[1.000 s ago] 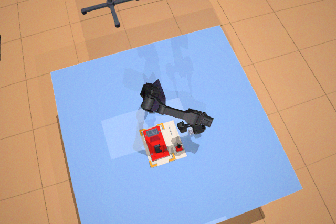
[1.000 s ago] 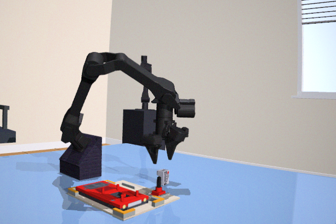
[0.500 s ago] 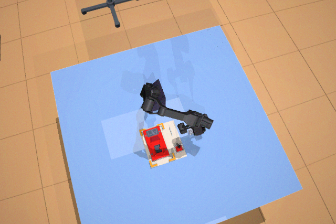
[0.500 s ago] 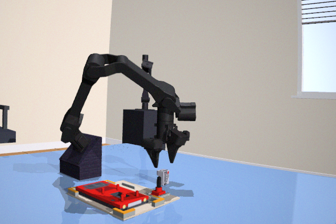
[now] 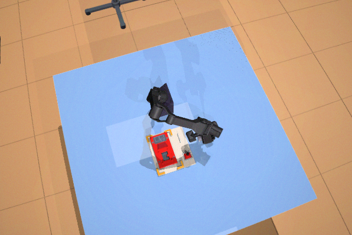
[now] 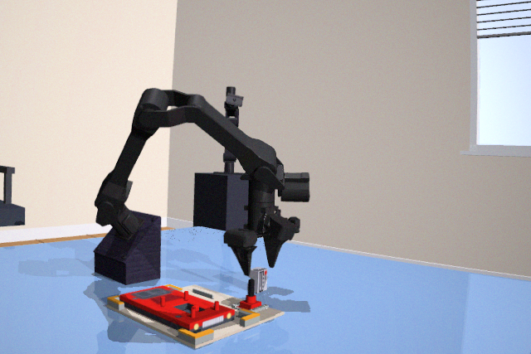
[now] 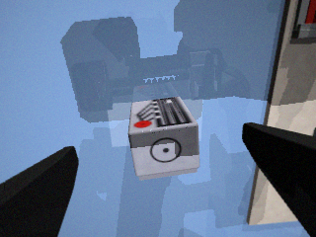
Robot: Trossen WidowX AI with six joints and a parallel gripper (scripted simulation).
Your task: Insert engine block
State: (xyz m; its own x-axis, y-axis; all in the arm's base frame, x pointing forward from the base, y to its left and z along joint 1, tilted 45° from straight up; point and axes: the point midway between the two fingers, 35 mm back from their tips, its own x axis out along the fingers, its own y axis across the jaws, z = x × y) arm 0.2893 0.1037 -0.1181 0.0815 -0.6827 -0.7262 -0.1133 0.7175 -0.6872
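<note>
The engine block [image 6: 260, 280] [image 7: 165, 152], a grey box with a red dot and a dark circle on its end, stands upright on the blue table beside the beige board. In the top view the arm mostly hides it. My gripper [image 5: 199, 137] [image 6: 259, 269] [image 7: 161, 142] is wide open and empty above the block, its fingers to either side of it in the wrist view. The red car body [image 5: 170, 162] [image 6: 169, 307] lies on the board with its dark opening [image 5: 165, 156] [image 6: 187, 307] bare. I cannot make out the rib.
The board [image 5: 176, 140] [image 6: 274, 312] [image 7: 269, 193] has orange-topped corner blocks around the car. A red piece [image 5: 187, 156] [image 6: 250, 302] [image 7: 311, 14] with an upright black post stands on it, near the engine block. A dark slot lies behind the post. The arm's dark base [image 6: 143, 259] stands behind the car.
</note>
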